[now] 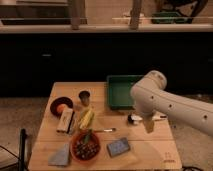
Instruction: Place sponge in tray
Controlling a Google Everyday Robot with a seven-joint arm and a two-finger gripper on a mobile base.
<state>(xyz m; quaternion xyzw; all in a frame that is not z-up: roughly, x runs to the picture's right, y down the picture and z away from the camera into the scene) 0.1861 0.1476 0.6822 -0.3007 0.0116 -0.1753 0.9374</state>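
Note:
The sponge (119,146), a small blue-grey speckled block, lies flat near the table's front edge, just right of the orange bowl. The dark-green tray (118,93) stands at the back right of the table, its right part hidden by my white arm. My gripper (149,125) hangs below the arm's bulky elbow, in front of the tray. It is above and to the right of the sponge and apart from it.
An orange bowl (85,146) of dark bits, a grey-blue triangular piece (60,156), a pale oblong block (65,121), a banana (86,119), a dark red plate (60,105) holding an orange, a small cup (84,96) and a white-handled utensil (135,118) share the wooden table (150,155).

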